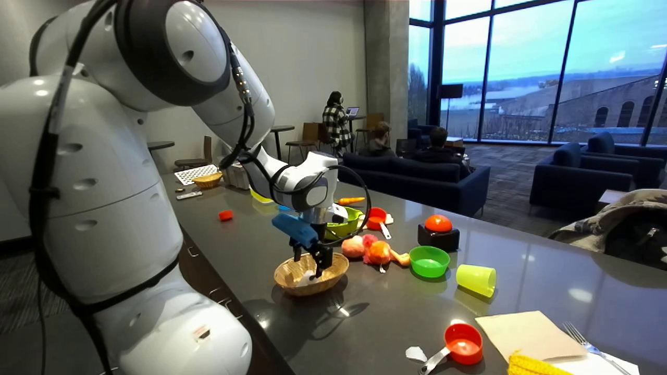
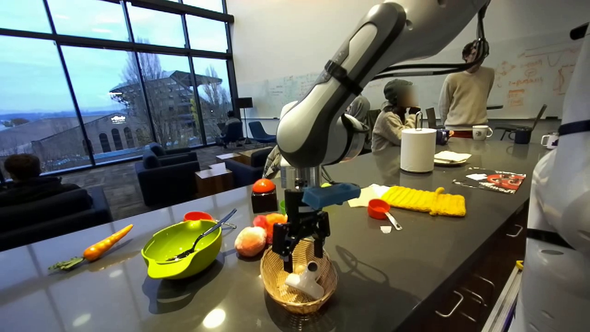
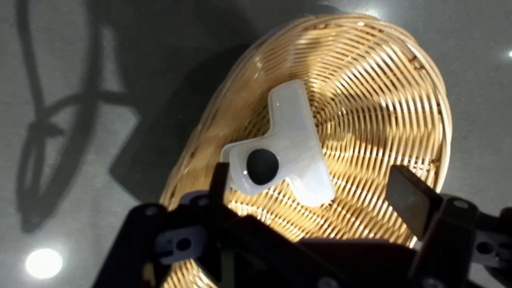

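A white plastic clip with a black round spot (image 3: pixel 296 136) lies in an oval wicker basket (image 3: pixel 445 116). In both exterior views the basket (image 1: pixel 292 288) (image 2: pixel 276 297) stands on the dark counter; the clip (image 2: pixel 308 285) (image 1: pixel 306 279) shows inside it. My black gripper (image 3: pixel 314 186) is open and empty, with its fingers pointing down over the basket. In the wrist view the left fingertip overlaps the clip's near end; I cannot tell whether they touch. The right fingertip is apart from the clip, near the basket's right wall. The gripper also shows in both exterior views (image 1: pixel 310 263) (image 2: pixel 303 259).
A peach (image 2: pixel 250 241), a green bowl with a fork (image 2: pixel 159 267) and a carrot (image 2: pixel 103 245) lie beside the basket. A red button on a black box (image 1: pixel 437 224), small green bowl (image 1: pixel 429 263), yellow cup (image 1: pixel 476 279) and red measuring cup (image 1: pixel 464 344) stand farther along.
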`<state>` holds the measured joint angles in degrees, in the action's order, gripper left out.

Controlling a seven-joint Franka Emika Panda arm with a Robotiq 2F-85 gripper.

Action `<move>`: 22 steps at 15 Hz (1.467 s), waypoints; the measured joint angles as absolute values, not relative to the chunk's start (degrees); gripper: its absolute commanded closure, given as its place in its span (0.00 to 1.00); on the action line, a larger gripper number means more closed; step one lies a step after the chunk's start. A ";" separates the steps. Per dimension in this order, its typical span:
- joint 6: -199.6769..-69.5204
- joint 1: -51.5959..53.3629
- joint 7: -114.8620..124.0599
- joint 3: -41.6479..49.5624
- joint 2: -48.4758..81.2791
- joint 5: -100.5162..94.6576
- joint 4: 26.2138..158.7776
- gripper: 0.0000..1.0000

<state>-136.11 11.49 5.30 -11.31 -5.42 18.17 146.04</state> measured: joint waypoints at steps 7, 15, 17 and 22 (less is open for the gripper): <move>-136.18 11.38 3.97 -10.76 -4.66 18.41 146.06 0.00; -137.39 11.38 0.42 -10.53 -3.36 21.20 145.97 0.00; -137.49 11.38 0.18 -10.53 -3.00 21.25 145.94 0.09; -137.51 11.35 -0.08 -10.49 -2.26 21.34 145.93 0.56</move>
<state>-137.51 11.35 -0.08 -10.49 -2.26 21.34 145.93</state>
